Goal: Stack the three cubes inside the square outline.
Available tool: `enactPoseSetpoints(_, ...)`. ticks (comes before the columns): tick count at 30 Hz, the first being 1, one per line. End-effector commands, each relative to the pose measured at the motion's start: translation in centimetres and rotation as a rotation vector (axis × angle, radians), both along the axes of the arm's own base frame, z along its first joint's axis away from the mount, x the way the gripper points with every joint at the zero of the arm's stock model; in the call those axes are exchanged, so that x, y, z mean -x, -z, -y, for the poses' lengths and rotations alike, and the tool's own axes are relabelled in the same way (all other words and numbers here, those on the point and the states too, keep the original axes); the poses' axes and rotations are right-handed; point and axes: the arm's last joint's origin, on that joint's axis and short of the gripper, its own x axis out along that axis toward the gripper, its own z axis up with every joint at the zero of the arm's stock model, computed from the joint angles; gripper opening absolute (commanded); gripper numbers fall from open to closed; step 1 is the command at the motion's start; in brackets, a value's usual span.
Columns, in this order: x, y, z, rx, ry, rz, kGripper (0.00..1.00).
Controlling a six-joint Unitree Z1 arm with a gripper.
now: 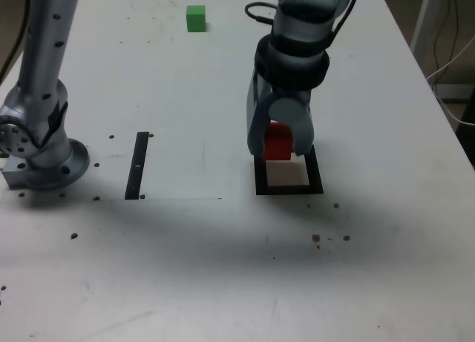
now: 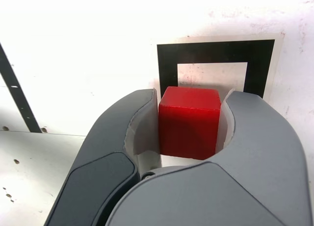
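Fingers: one pair, slightly parted, closed on red cube, which sits between them over the square outline; green cube: one, on the worktop, far side, exterior view's left of the arm's gripping end; black strip: one, on the worktop

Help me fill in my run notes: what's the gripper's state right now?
Gripper: closed, holding the red cube between its fingers.
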Motion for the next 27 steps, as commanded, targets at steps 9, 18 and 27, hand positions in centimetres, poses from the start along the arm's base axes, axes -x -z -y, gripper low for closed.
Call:
enactPoseSetpoints(9,-1.0,1.3,0.2,0.013,-0.001,-0.006,0.39)
enactPoseSetpoints(18,-1.4,2.0,0.3,0.014,0.001,-0.006,0.39)
enactPoseSetpoints(27,-1.4,2.4,0.1,0.013,0.003,-0.006,0.64)
